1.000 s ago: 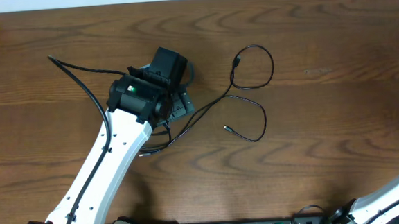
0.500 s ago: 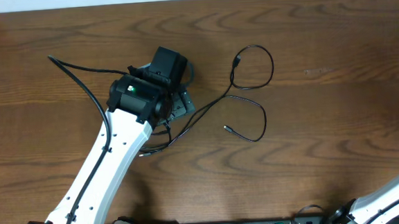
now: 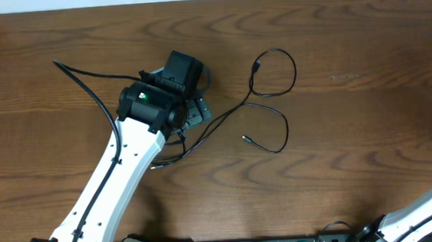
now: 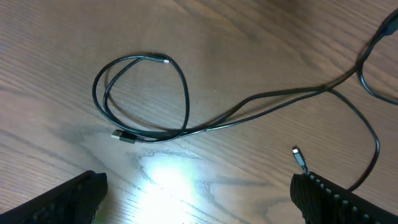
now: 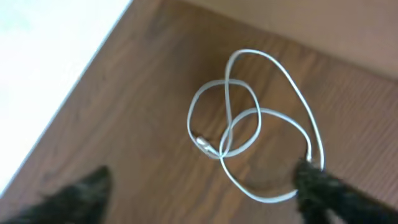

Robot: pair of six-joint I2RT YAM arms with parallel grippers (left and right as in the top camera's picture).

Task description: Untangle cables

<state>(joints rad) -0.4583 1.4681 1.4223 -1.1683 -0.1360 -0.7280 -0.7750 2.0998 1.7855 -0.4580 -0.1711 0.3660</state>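
The black cable [image 3: 295, 71] lies loosely spread across the wooden table, right of my left gripper [image 3: 195, 112]. In the left wrist view it [image 4: 280, 94] forms a loop at the left, with one plug [image 4: 124, 138] below the loop and another plug [image 4: 300, 158] just off my right fingertip. My left gripper [image 4: 199, 202] is open over part of the black cable below it. The white cable [image 5: 249, 121] lies in loose overlapping loops in the blurred right wrist view. My right gripper [image 5: 202, 196] is open, and its right fingertip [image 5: 323, 190] overlaps one strand. The overhead view shows neither the white cable nor the right gripper.
A thick black arm wire [image 3: 86, 80] trails left of the left arm. The table's edge and a white floor [image 5: 37, 56] lie close to the white cable's left. Part of the right arm [image 3: 431, 198] shows at the lower right corner.
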